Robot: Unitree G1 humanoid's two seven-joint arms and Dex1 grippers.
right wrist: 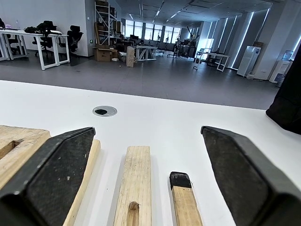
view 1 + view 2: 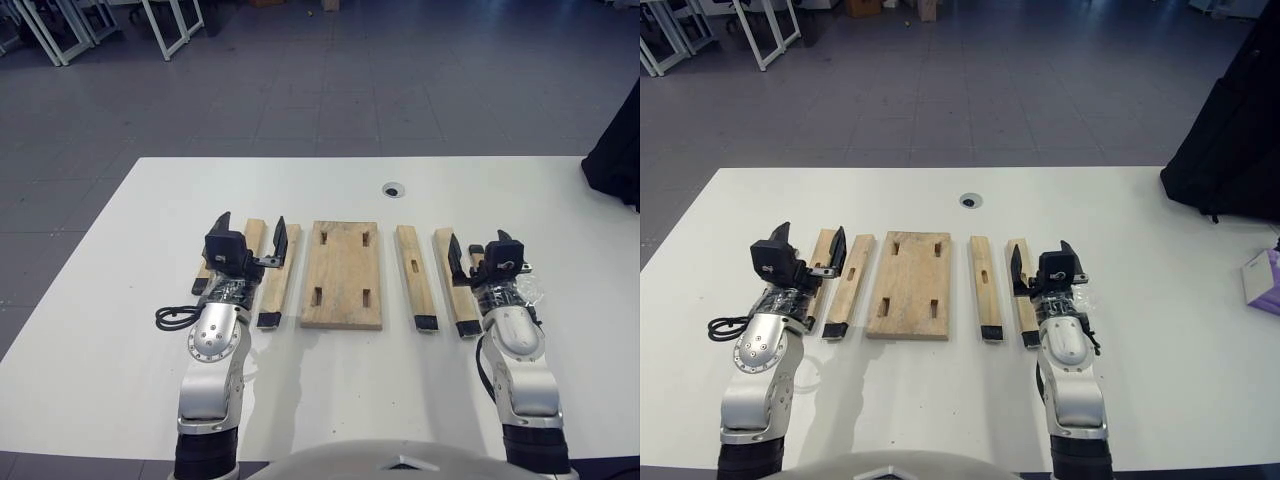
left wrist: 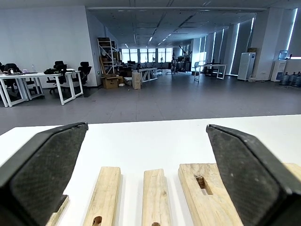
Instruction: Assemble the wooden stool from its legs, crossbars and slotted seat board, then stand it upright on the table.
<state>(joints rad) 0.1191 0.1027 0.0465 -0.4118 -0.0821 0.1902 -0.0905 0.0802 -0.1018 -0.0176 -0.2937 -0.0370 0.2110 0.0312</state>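
- The white desk [image 2: 480, 190] carries all the stool parts, laid flat in a row and unassembled.
- The slotted seat board [image 2: 343, 273] lies in the middle of the row, its four slots facing up.
- The left legs [image 2: 275, 290] lie side by side just to the left of the board, with black feet at the near ends.
- The right legs [image 2: 413, 275] lie parallel just to its right, also black-tipped at the near ends.
- The left hand [image 2: 250, 233] sits over the left legs, fingers spread wide and holding nothing.
- The right hand [image 2: 479, 250] sits at the outer right leg, fingers likewise wide apart and empty.
- A round cable hole [image 2: 393, 188] lies beyond the board.
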